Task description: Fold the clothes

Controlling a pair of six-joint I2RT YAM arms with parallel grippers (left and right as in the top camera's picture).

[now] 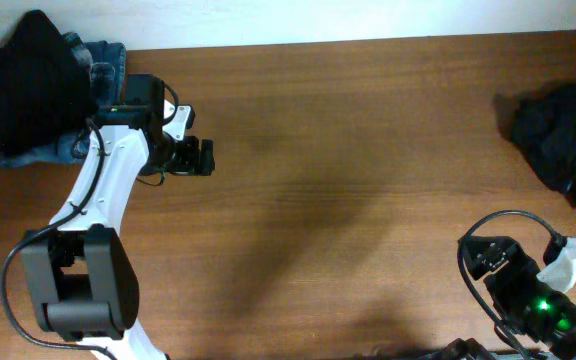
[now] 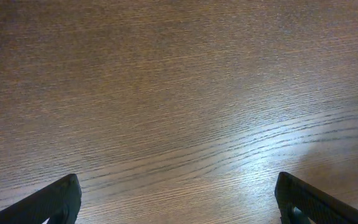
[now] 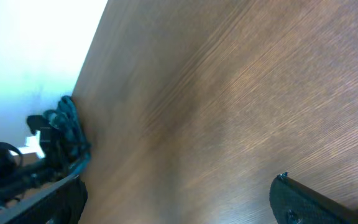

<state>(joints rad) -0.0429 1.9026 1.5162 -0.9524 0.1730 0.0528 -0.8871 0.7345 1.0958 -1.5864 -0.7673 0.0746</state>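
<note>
**Both pincers wide open, clothes at the table's ends**

Overhead: a black clothes pile (image 1: 23, 80) lies at 10 o'clock on top of blue denim (image 1: 106, 58). A crumpled black garment (image 1: 566, 140) sits at 3 o'clock. The left gripper (image 1: 206, 157) hangs just beside the pile, over the bare wooden table (image 1: 368, 150). The right arm (image 1: 528, 295) is at 5 o'clock.

Left wrist: the jaws stand far apart with nothing between them, only wood grain.

Right wrist: the right gripper (image 3: 179, 205) is spread wide and empty. Bluish cloth (image 3: 72, 127) shows at 9 o'clock, well away.
</note>
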